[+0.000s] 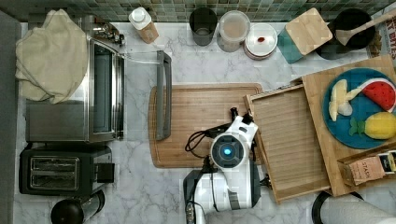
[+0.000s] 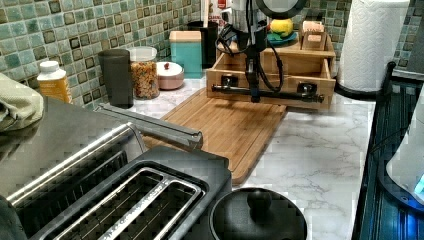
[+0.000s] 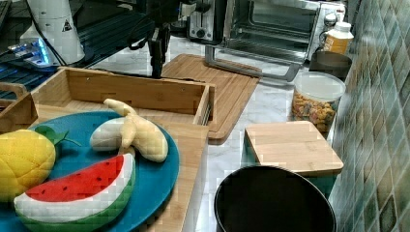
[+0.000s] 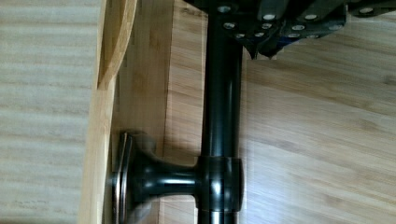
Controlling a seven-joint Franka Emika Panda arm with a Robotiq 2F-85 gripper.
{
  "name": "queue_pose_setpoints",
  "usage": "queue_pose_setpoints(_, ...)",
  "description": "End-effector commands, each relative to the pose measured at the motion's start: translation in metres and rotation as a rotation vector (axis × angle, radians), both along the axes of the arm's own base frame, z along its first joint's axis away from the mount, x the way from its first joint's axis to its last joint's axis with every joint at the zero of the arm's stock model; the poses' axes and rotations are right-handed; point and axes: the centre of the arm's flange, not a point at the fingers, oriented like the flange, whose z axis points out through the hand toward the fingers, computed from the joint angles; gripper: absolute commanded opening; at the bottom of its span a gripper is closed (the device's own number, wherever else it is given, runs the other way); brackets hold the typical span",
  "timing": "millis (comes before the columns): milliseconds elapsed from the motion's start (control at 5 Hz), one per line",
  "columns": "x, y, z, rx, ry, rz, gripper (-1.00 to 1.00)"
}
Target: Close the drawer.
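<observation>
The wide, shallow light-wood drawer (image 1: 289, 140) with thin raised rims and a fine-lined slatted floor stands pulled far out from under the flat wooden top (image 1: 322, 98), its front overhanging the darker rounded-corner wooden cutting board (image 1: 196, 121) on the white marble tabletop (image 1: 140, 186). Across its front runs a black metal bar handle (image 2: 267, 92) on two flared posts, and the black gripper (image 2: 254, 96) of the white robot arm (image 1: 229, 154) sits at that bar near its middle; the wrist view shows the bar running straight under the gripper body, but I cannot tell whether the jaws are clamped on it or merely beside it. The drawer looks square to its box in the top view, but a push applied off-centre could cock it and jam it in its slot. If the jaws only rest against the round bar, they could slide along or off it and strike the wood front. A hard shove might also shake the top above, where a blue round plate (image 3: 154, 183) carries a plush banana (image 3: 135, 133), a plush watermelon slice (image 3: 82, 188) and a yellow plush pineapple (image 3: 24, 162). The open toaster oven's door (image 1: 163, 93) lies well apart, with only its handle end over the edge of the board.
</observation>
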Motion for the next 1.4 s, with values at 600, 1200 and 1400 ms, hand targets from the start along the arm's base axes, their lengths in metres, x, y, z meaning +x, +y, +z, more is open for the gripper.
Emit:
queue_pose_setpoints(600,-0.008,-0.29,0.016,-0.062,-0.075,-0.099,-1.0)
queue_pose_setpoints(1200,-0.008,-0.298,0.026,-0.1,-0.074,-0.163,-1.0)
queue_pose_setpoints(1400,-0.008,-0.298,0.025,-0.1,-0.074,-0.163,-1.0)
